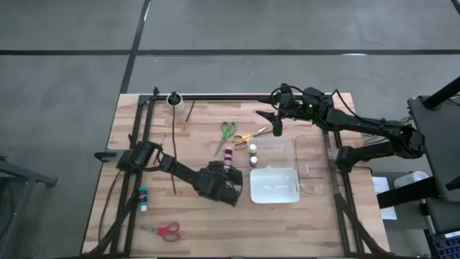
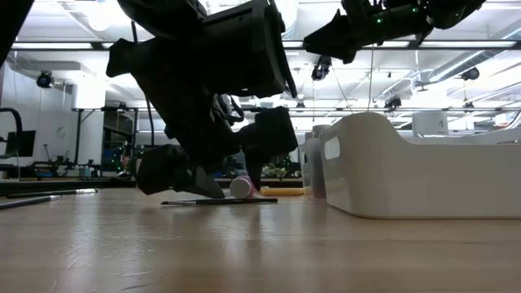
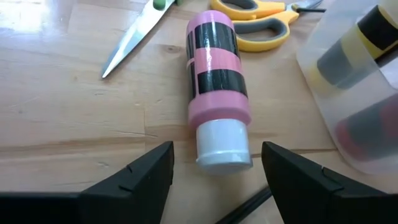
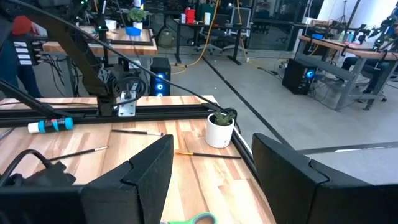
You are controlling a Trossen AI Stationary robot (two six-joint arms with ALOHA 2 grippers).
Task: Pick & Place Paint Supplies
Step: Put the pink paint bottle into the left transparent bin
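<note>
A pink paint bottle with black bands (image 3: pixel 214 81) lies on its side on the wooden table, its white cap (image 3: pixel 222 148) pointing at my left gripper (image 3: pixel 216 163). That gripper is open and low over the table. Its fingers stand on either side of the cap without touching it, as the low view also shows (image 2: pixel 242 187). A thin brush (image 2: pixel 220 201) lies just under the gripper. My right gripper (image 1: pixel 277 128) hangs open and high over the back of the table, just right of the middle, holding nothing.
Green scissors (image 1: pixel 226 133) and yellow scissors (image 1: pixel 248 137) lie beyond the bottle. A clear container (image 3: pixel 367 118) with a yellow-and-black bottle (image 3: pixel 357 46) stands right of it, next to a white tray (image 1: pixel 274 185). Teal bottle (image 1: pixel 144 198), red scissors (image 1: pixel 164 230) and white cup (image 1: pixel 173 98) lie apart.
</note>
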